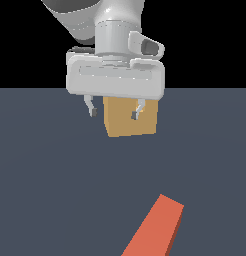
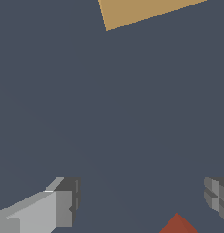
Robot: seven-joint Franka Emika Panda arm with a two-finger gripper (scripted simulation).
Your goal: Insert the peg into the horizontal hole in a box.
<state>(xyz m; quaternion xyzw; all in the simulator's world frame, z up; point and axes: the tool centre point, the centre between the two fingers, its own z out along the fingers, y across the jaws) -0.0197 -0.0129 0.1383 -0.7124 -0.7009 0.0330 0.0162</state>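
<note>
My gripper (image 1: 116, 112) hangs above the dark slate floor (image 1: 50, 165) with its two fingers spread wide apart and nothing between them; in the wrist view one finger (image 2: 63, 205) sits far from the other (image 2: 218, 198), with only bare floor in the gap. In the exterior view my white hand body covers the top of the box (image 1: 130, 122), a plain tan cube that sits on the floor farther from the camera than I am, and one of my fingertips (image 1: 137, 112) overlaps its front face, so I cannot make out the hole on that face for certain. My other fingertip (image 1: 92, 111) shows just off the box's edge toward the exterior view's left. The peg (image 1: 155, 230) lies flat on the floor well apart from the box, nearer the exterior camera, and only its orange-red half shows, running off the lower edge of the frame; the pale half is out of view. In the wrist view I see just a corner of the box (image 2: 141, 11) at one edge and a small red tip of the peg (image 2: 177, 224) at the opposite edge, close to the line between my fingers. Nothing else lies on the floor between the peg and the box, and above the floor's far edge the background is black
</note>
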